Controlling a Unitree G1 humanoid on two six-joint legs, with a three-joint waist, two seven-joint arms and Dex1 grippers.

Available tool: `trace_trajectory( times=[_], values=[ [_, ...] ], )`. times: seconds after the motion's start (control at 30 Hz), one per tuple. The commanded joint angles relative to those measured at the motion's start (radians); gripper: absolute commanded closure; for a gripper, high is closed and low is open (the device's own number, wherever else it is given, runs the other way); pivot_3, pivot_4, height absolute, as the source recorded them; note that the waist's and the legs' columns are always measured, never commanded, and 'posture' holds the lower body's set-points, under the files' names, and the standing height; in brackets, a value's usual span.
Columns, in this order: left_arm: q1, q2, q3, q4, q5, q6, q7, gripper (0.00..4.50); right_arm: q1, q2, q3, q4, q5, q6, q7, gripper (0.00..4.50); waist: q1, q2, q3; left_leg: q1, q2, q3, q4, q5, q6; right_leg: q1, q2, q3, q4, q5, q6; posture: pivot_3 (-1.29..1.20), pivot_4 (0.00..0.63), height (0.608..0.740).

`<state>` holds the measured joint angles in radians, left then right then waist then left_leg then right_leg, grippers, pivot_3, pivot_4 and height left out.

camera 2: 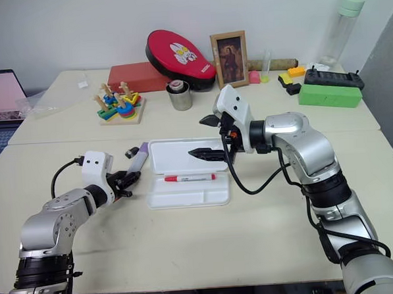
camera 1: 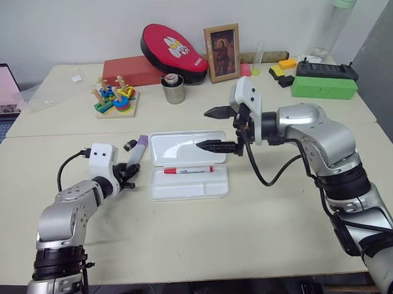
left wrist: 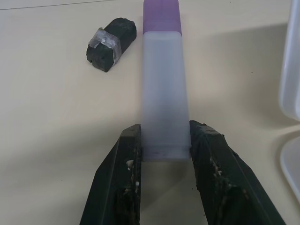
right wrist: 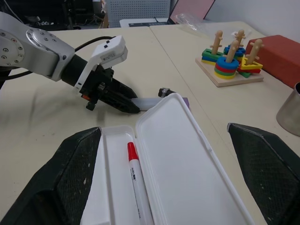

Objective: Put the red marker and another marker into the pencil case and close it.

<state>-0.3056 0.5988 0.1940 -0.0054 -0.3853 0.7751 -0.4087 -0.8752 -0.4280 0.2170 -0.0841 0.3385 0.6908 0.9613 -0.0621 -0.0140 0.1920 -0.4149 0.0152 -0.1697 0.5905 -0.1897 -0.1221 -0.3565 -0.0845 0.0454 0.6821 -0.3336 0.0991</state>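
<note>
Glossy white plastic pencil case (camera 1: 188,183), frosted translucent plastic marker (left wrist: 163,93), matt table (camera 1: 254,236).

The white pencil case (camera 1: 188,183) is lying open, the red marker (camera 1: 188,170) resting lengthwise in its tray. The lilac highlighter (camera 1: 138,151) is sitting just beside its left edge.

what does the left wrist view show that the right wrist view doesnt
Left wrist view: the left gripper from behind, its jaws either side of the lilac highlighter's tail end, and a small black block in full beside it.

Right wrist view: the red marker lying in the open pencil case, the wooden stacking toy, and the right gripper with jaws wide apart.

Both: the highlighter, the left gripper and part of the case.
</note>
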Motion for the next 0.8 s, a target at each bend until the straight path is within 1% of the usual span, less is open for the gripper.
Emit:
trace_trajectory(
  times=[0.03,0.17,0.3,0.37,0.43,0.6,0.7,0.8],
  values=[
    [-0.01,-0.011,0.002,0.014,0.017,-0.027,-0.004,3.31,-0.003,-0.008,-0.03,-0.034,0.026,-0.006,0.004,0.0,0.001,0.0,0.0,0.0,0.0,0.0,0.0,0.0,0.0,0.0,0.0,0.0,0.0,0.0,0.0,0.0,0.15,0.74],
    [-0.032,-0.028,0.018,-0.003,0.028,-0.107,0.0,3.31,-0.005,-0.013,-0.045,-0.032,0.041,-0.005,0.01,0.0,0.003,0.0,0.0,0.0,0.0,0.0,0.0,0.0,0.0,0.0,0.0,0.0,0.0,0.0,0.0,0.0,0.15,0.74],
    [-0.094,-0.071,0.1,-0.027,-0.009,-0.169,0.04,3.31,-0.015,-0.027,-0.076,-0.027,0.07,-0.003,0.016,0.0,0.007,0.0,0.0,-0.001,0.0,0.0,0.0,0.001,-0.003,0.0,0.0,-0.001,-0.001,0.0,0.0,0.0,0.15,0.74],
    [-0.16,-0.07,0.152,-0.038,-0.023,-0.237,0.051,3.31,-0.017,-0.048,-0.093,-0.019,0.071,-0.014,0.024,0.0,0.005,0.0,0.0,-0.001,0.0,0.0,0.0,0.001,-0.003,0.0,0.0,-0.001,-0.001,0.0,0.0,0.0,0.15,0.74],
    [-0.224,-0.056,0.175,-0.076,-0.067,-0.265,0.014,3.31,-0.014,-0.077,-0.114,-0.011,0.072,-0.025,0.033,0.0,0.005,0.0,0.0,-0.001,0.0,0.0,0.0,0.002,-0.003,0.0,0.0,-0.001,-0.001,0.0,0.0,0.0,0.15,0.74],
    [-0.256,0.045,0.082,-0.215,-0.177,-0.215,-0.236,3.31,0.029,-0.175,-0.155,-0.044,0.099,-0.016,0.085,0.0,0.005,-0.001,0.0,-0.002,0.0,0.0,0.0,0.002,-0.003,0.0,0.0,0.0,-0.003,0.0,0.0,0.0,0.15,0.74],
    [-0.25,0.15,0.002,-0.241,-0.211,-0.187,-0.43,3.31,0.077,-0.239,-0.155,-0.088,0.113,0.0,0.118,0.0,0.004,0.0,0.0,-0.002,0.0,0.0,0.0,0.001,-0.003,0.0,0.0,-0.001,-0.003,0.0,0.0,0.0,0.15,0.74],
    [-0.239,0.266,-0.079,-0.233,-0.207,-0.167,-0.606,3.31,0.119,-0.275,-0.167,-0.13,0.132,0.022,0.123,0.0,-0.003,0.0,0.001,-0.002,0.0,0.001,0.0,0.001,-0.002,-0.001,0.0,0.0,-0.002,0.0,0.0,0.0,0.15,0.74]
  ],
)
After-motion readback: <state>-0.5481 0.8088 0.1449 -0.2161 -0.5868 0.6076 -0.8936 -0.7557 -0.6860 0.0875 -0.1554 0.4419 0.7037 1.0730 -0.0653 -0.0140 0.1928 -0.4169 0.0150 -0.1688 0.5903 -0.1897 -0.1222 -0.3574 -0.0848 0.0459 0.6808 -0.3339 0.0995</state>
